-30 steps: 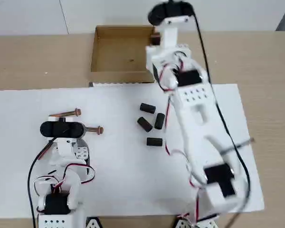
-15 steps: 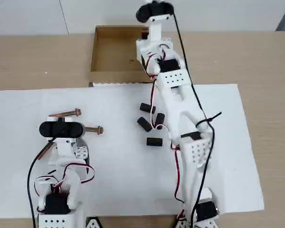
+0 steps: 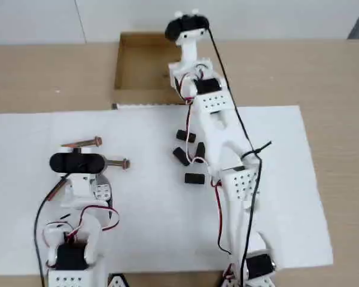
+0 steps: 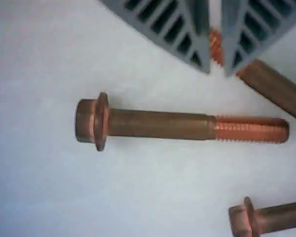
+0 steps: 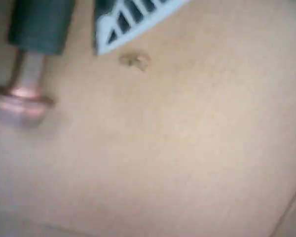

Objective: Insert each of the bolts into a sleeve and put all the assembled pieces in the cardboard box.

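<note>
My right arm (image 3: 227,155) stretches across the table to the cardboard box (image 3: 137,63). My right gripper (image 5: 59,47) is open beside a dark sleeve (image 5: 39,24) with a bolt head (image 5: 22,101) sticking out below it, just above the box floor. One ribbed finger (image 5: 133,19) shows beside the sleeve. My left gripper (image 4: 217,70) hangs shut over the paper, its tips a sliver apart above a loose bolt (image 4: 276,89). Another bolt (image 4: 158,123) lies right in front of it. Three bolts (image 3: 84,143) (image 3: 116,162) (image 3: 57,187) lie around the left arm.
Several loose black sleeves (image 3: 194,178) lie mid-table beside the right arm, one partly under it. A white paper sheet (image 3: 149,227) covers the work area, and the box stands just beyond its far edge on the wooden table (image 3: 323,72).
My right arm has swung left and straightened, carrying the sleeved bolt from the box's right rim to over its floor. The left arm and loose bolts have not moved.
</note>
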Action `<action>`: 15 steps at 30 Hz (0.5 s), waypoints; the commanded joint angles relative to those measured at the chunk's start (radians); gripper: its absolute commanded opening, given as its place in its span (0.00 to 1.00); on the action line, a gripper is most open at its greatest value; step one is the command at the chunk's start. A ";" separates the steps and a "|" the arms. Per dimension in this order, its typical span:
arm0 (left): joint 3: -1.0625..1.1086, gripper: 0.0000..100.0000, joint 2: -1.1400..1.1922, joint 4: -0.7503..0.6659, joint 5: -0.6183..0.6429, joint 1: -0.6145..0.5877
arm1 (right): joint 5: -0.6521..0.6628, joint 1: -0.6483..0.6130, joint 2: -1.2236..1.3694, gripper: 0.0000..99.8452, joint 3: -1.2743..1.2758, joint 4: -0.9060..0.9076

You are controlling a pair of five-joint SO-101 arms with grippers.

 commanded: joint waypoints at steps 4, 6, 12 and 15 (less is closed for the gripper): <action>-0.007 0.00 -0.011 -0.023 -0.005 -0.005 | 0.008 -0.002 -0.061 0.10 -0.109 0.070; -0.007 0.00 -0.011 -0.023 -0.005 -0.005 | 0.006 -0.010 -0.084 0.05 -0.133 0.140; -0.007 0.00 -0.011 -0.023 -0.005 -0.005 | 0.006 -0.018 -0.131 0.00 -0.203 0.389; -0.007 0.00 -0.011 -0.023 -0.005 -0.005 | 0.006 -0.016 -0.142 0.00 -0.281 0.487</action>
